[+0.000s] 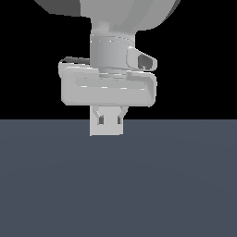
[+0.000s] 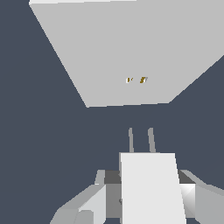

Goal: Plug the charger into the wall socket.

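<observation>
In the wrist view my gripper (image 2: 148, 199) is shut on the charger (image 2: 151, 188), a small white block held between the two fingers (image 2: 94, 201). Its two short grey prongs (image 2: 141, 140) point toward the wall socket (image 2: 127, 48), a large flat white plate with two tiny dots (image 2: 135, 80) at its centre. A stretch of dark floor shows between the prong tips and the plate. In the exterior view the gripper (image 1: 109, 119) hangs just above the floor, with a white shape (image 1: 106, 129) at its fingertips; I cannot tell charger from socket there.
The dark blue-grey floor (image 1: 176, 185) spreads around the gripper in the exterior view, under a black background. Nothing else stands in either view.
</observation>
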`<state>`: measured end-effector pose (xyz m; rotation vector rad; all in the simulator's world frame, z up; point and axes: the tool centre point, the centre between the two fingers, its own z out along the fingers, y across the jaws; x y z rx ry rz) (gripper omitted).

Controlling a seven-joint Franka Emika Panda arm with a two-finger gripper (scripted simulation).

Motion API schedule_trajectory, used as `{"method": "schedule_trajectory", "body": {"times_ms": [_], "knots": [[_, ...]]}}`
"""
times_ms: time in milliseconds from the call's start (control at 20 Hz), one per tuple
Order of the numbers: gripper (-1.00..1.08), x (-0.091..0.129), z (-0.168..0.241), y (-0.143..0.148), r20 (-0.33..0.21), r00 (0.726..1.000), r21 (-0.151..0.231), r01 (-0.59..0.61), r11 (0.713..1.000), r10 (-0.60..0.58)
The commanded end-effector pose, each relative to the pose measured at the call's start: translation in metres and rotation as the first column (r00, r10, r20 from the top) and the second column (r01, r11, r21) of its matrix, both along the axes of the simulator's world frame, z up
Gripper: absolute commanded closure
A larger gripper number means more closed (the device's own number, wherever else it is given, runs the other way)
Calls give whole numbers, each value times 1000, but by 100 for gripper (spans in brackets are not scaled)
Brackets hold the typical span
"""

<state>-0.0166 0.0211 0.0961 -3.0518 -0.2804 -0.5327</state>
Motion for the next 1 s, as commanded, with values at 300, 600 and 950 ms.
{"method": "schedule_trajectory", "body": {"times_ms": [300,600,950], "knots": [[108,5,4,-2,-3,999,0,-52,999,52],[108,5,4,-3,-4,998,0,-56,998,56],[108,12,4,-1,-4,998,0,-55,998,55]]}}
